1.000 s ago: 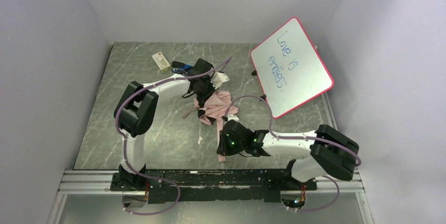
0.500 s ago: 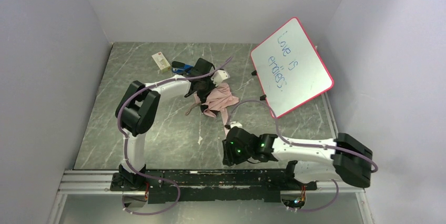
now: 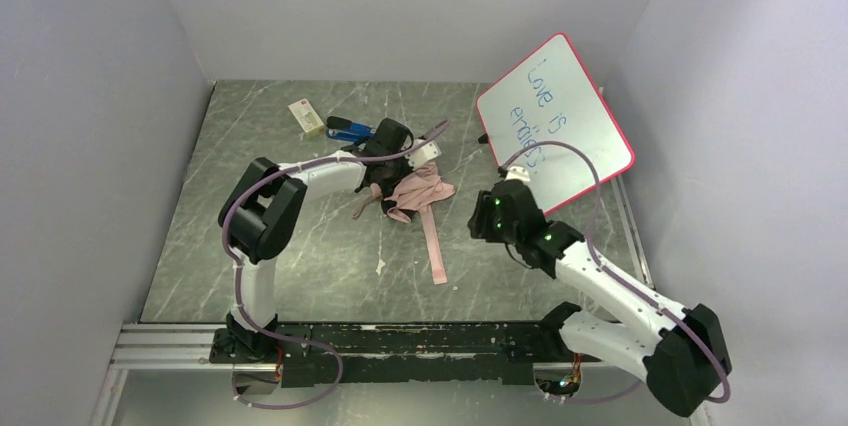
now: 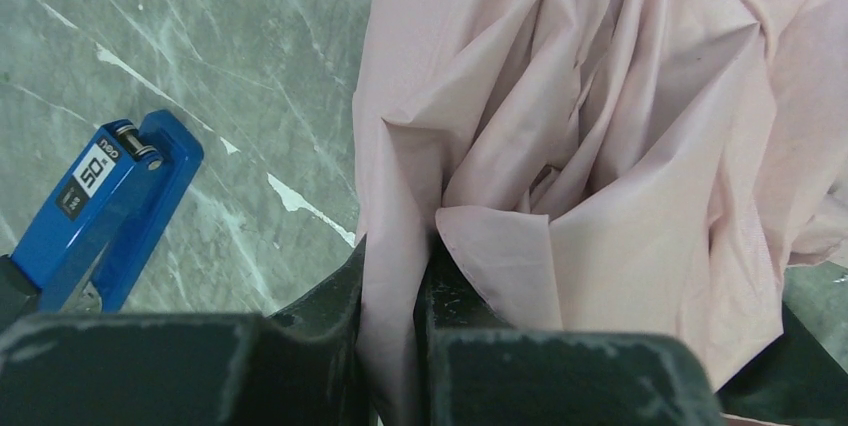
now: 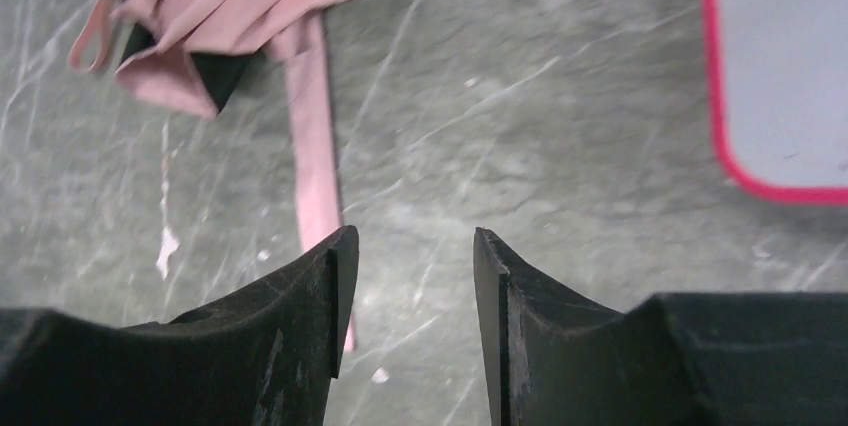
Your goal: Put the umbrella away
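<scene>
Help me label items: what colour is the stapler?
Stapler is blue; left wrist view shows it best.

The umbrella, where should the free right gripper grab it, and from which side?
Probably the long pink strip trailing from the umbrella toward the near edge. It lies straight, flat and apart from the left gripper, which pinches the bunched fabric. Bring the open right gripper down from above, fingers across its width.

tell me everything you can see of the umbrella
The umbrella lies collapsed on the table as a crumpled bundle of thin pale pink fabric, black showing on its underside. A long pink strip runs from it toward the near edge; a small loop sticks out. The left tool pinches a fabric fold.
</scene>
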`<state>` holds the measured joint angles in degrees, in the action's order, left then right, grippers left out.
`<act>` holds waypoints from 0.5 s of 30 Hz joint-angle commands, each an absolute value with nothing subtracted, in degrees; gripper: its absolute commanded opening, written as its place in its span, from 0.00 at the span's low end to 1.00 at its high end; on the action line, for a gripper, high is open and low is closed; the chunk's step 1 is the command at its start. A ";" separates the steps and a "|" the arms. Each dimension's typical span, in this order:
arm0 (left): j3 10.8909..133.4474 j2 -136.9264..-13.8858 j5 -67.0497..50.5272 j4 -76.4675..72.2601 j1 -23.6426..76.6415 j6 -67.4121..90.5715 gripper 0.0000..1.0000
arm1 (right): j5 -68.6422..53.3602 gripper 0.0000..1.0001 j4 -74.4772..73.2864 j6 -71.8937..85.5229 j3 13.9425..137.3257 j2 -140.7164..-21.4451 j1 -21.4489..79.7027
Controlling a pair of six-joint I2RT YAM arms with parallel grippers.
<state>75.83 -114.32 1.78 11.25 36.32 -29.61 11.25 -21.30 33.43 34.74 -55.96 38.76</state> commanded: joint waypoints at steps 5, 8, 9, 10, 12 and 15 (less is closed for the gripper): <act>68.50 -114.76 9.28 6.95 40.01 -34.01 0.05 | -4.18 0.52 -10.97 21.60 38.09 -63.93 20.43; 66.57 -114.23 11.22 4.96 42.26 -35.13 0.05 | -11.09 0.54 -6.93 21.49 39.76 -68.20 14.82; 65.75 -114.13 12.05 4.28 43.33 -35.56 0.05 | -13.34 0.54 -5.65 21.32 40.38 -69.66 13.80; 64.92 -114.09 13.06 3.49 44.40 -36.06 0.05 | -14.82 0.55 -4.74 21.05 41.29 -71.28 13.23; 63.32 -114.08 15.28 1.82 47.00 -37.25 0.05 | -17.66 0.56 -3.03 19.93 43.10 -73.81 12.69; 60.02 -113.68 18.69 -2.24 50.13 -39.44 0.05 | -19.81 0.57 -0.86 17.00 45.56 -76.49 12.40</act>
<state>65.78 -111.61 17.08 -1.96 44.66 -36.51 -12.62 -6.72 21.41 42.06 -74.30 12.88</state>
